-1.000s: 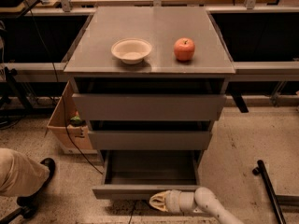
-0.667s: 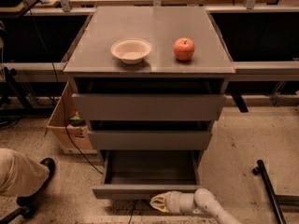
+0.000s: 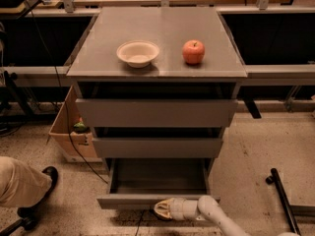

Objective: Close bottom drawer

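Observation:
The bottom drawer [image 3: 157, 181] is pulled out of the grey cabinet, with its shallow grey box open to view and its low flat front panel [image 3: 125, 201] nearest me. My gripper [image 3: 161, 209] is on a white arm that comes in from the lower right. It sits low at the front panel's lower edge, near its middle, and points left. It seems to touch the panel. The middle drawer [image 3: 157, 147] and the taller top drawer [image 3: 156, 113] above stand slightly out.
A cream bowl [image 3: 138, 52] and a red apple [image 3: 193, 51] sit on the cabinet top. A cardboard box [image 3: 74, 127] stands on the floor at the left. A person's leg and black shoe [image 3: 37, 183] are at the lower left. A black bar [image 3: 283, 198] lies on the floor at the right.

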Tool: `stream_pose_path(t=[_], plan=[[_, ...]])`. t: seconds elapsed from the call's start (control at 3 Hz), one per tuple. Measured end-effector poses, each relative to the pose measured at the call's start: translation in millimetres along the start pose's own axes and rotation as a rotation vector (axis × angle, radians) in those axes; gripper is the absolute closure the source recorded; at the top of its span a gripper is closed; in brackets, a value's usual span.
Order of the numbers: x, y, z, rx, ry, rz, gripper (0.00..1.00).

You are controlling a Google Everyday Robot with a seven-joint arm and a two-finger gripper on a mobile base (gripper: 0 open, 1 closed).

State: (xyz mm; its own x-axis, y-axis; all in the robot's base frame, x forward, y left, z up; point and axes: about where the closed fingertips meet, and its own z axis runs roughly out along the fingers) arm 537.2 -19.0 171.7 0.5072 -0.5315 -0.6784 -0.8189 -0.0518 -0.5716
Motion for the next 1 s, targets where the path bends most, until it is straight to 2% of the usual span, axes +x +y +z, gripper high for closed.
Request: stream_pose_path(t=[0.33, 0.67, 1.0], plan=[[0, -1, 2, 0.003, 0.002, -0.003, 1.0], [0, -23, 22, 0.052, 0.033, -0.016, 1.0], [-1, -23, 23, 0.055, 0.035, -0.017, 1.0]])
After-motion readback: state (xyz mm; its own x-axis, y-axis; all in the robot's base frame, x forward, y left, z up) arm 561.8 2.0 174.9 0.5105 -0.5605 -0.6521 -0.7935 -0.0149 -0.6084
